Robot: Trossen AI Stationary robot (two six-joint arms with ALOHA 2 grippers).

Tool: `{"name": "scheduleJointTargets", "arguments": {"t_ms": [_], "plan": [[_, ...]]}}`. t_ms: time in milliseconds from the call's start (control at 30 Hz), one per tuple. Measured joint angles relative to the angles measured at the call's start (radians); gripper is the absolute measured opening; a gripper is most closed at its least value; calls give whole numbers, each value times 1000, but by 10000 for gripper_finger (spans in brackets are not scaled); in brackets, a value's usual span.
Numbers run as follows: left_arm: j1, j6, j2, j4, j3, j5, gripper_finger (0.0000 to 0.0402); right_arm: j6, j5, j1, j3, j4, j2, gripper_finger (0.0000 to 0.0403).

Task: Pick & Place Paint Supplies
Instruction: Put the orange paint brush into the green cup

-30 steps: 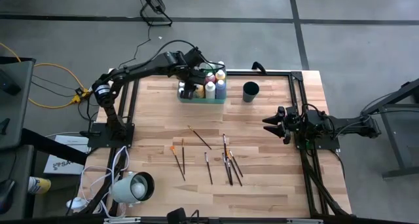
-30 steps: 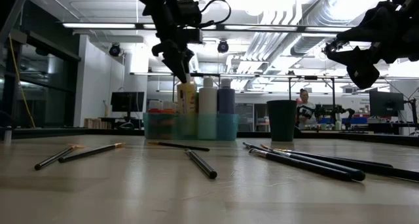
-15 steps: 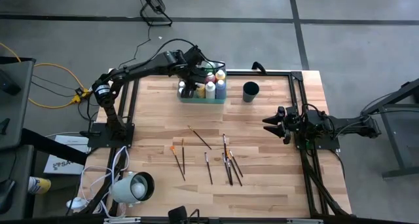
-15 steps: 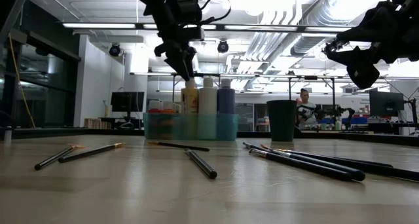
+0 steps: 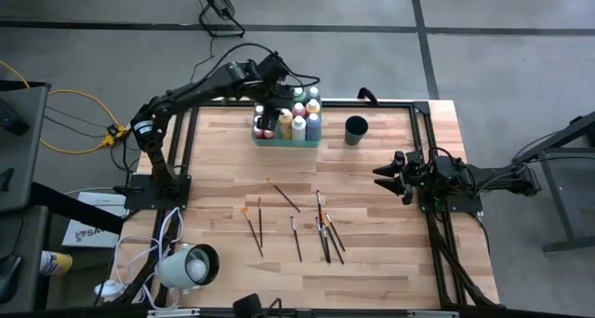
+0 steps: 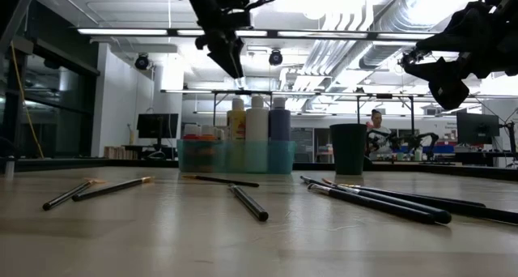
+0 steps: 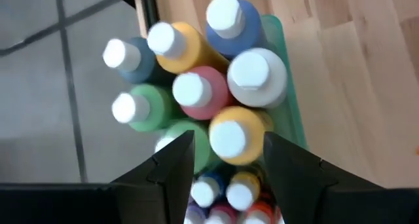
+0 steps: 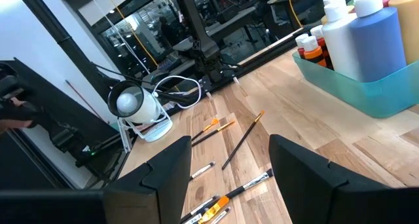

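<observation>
Several paint bottles (image 5: 290, 121) with white caps stand upright, packed together in the translucent green tray (image 5: 286, 143) at the table's far edge. My left gripper (image 5: 277, 102) hangs open above them, pointing steeply down, clear of the caps in the low view (image 6: 232, 66). In the left wrist view a yellow bottle (image 7: 237, 142) stands below the gap between its fingers (image 7: 229, 137). Several dark-handled paintbrushes (image 5: 297, 227) lie flat on the wood toward the near edge. My right gripper (image 5: 383, 177) waits open at the table's right side, holding nothing.
A dark round cup (image 5: 355, 129) stands just right of the tray. A white desk lamp (image 5: 191, 265) and cables sit at the near left corner. Bare wood lies between the tray and the brushes.
My left gripper has let go of the yellow bottle's cap and gone straight up, away from the tray. The yellow bottle stays upright among the others. My right gripper has kept still.
</observation>
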Motion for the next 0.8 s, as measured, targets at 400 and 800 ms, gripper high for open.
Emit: {"name": "scheduleJointTargets", "arguments": {"t_ms": [400,800], "plan": [[-43,-409,-15,-378,136,-37,174,0,0,0,0,0,0,199],[-327,-833,-42,-473,66,-287,175,0,0,0,0,0,0,199]]}}
